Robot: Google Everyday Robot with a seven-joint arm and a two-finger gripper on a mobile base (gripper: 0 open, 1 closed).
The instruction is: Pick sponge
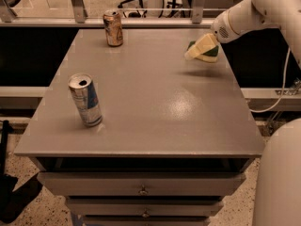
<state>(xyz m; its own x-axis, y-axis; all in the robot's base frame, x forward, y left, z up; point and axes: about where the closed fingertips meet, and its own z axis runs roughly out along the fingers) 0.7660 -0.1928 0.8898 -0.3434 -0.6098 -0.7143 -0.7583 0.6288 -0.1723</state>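
Note:
The sponge (212,51) has a dark green top over pale yellow foam and sits at the far right of the grey table (155,107), near its back edge. My pale yellow padded gripper (200,47) is right over the sponge and covers its middle. Green shows on both sides of the gripper. The white arm reaches in from the upper right. A soft shadow lies on the table just in front of the gripper.
A blue and silver can (85,100) stands upright at the front left. A brown can (113,28) stands at the back left. The table's right edge is close beside the sponge. Drawers sit below the front edge.

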